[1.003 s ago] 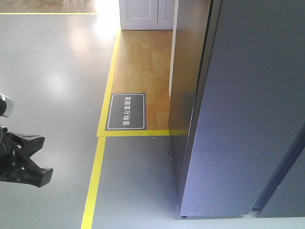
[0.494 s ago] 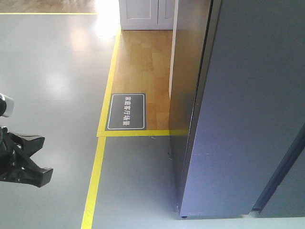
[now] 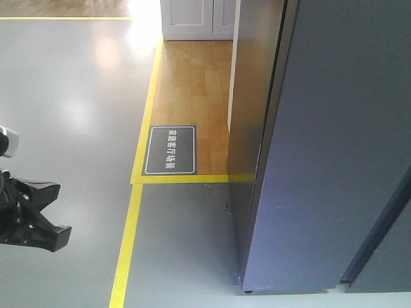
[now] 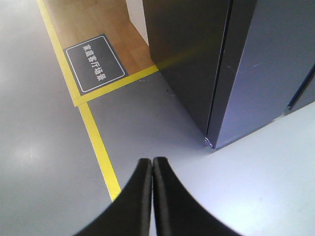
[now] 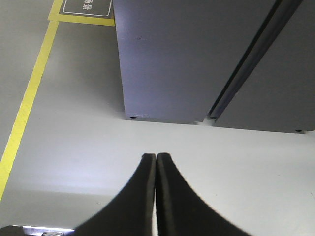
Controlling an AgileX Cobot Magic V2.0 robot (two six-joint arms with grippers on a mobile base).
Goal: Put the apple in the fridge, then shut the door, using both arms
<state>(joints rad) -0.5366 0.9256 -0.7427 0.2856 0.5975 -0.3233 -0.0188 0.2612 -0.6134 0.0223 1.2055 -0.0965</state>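
Left gripper (image 4: 152,164): tips pressed together, empty, aimed down at floor.
Right gripper (image 5: 156,160): tips pressed together, empty, over pale floor.
Fridge (image 5: 187,54): ahead of both grippers; door (image 3: 334,141) flush, smooth matte dark grey slab.
Apple: not visible.
Tape (image 4: 98,147): glossy yellow strip, right of left gripper in the front view.

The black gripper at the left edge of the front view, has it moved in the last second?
Barely. The left gripper sits about where it was against the yellow floor line, at most a slight drift down and left. Its fingers are pressed together.
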